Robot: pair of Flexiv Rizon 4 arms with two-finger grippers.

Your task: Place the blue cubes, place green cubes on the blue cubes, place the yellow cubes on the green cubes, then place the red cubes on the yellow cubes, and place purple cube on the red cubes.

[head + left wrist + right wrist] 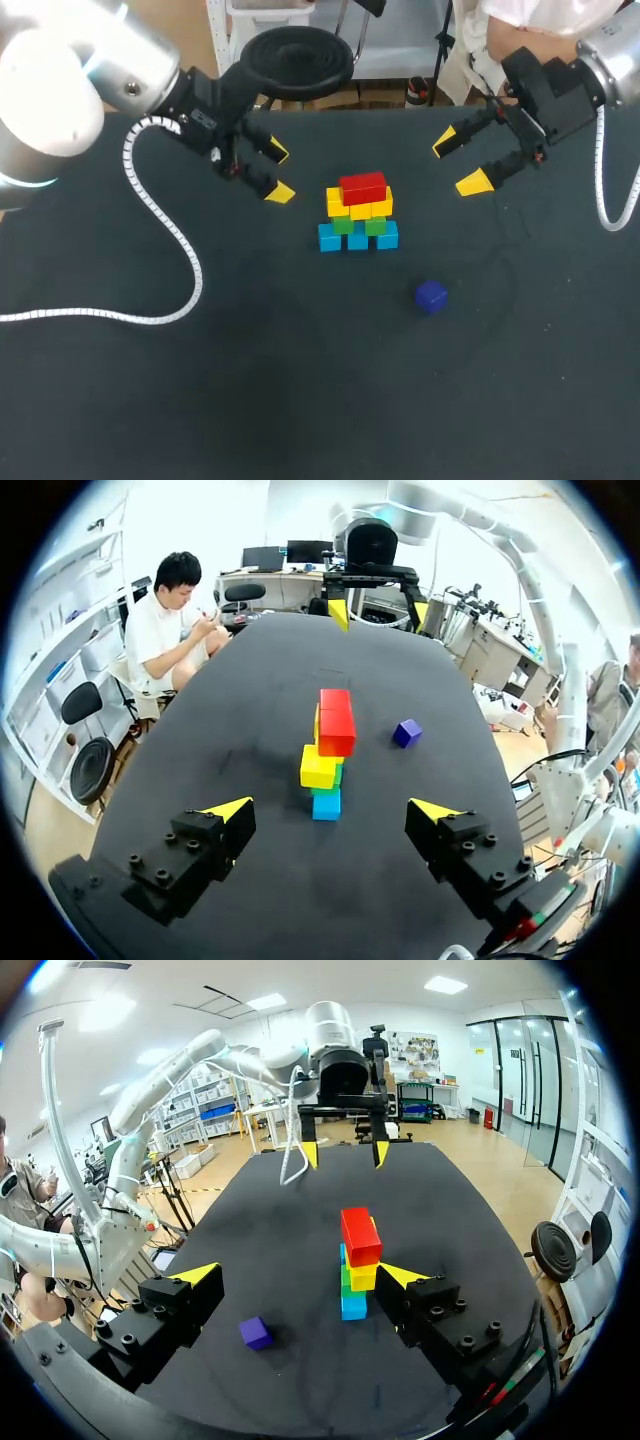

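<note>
A stack of cubes [359,212] stands mid-table: blue cubes [357,238] at the base, green cubes [358,225] on them, yellow cubes [360,205] above, and red cubes [362,187] on top. The purple cube [431,297] lies alone on the table, nearer the front and to the right of the stack. My left gripper [279,172] hangs open to the left of the stack, empty; in its wrist view [330,810] the stack [328,750] is ahead between the fingers. My right gripper [458,162] is open and empty to the stack's right; its own view [298,1275] shows the purple cube [255,1333] and stack [358,1262] ahead.
The black table [300,380] carries nothing else. A white coiled cable [160,240] from my left arm trails over the table's left part. Another cable [603,190] hangs by my right arm at the right edge.
</note>
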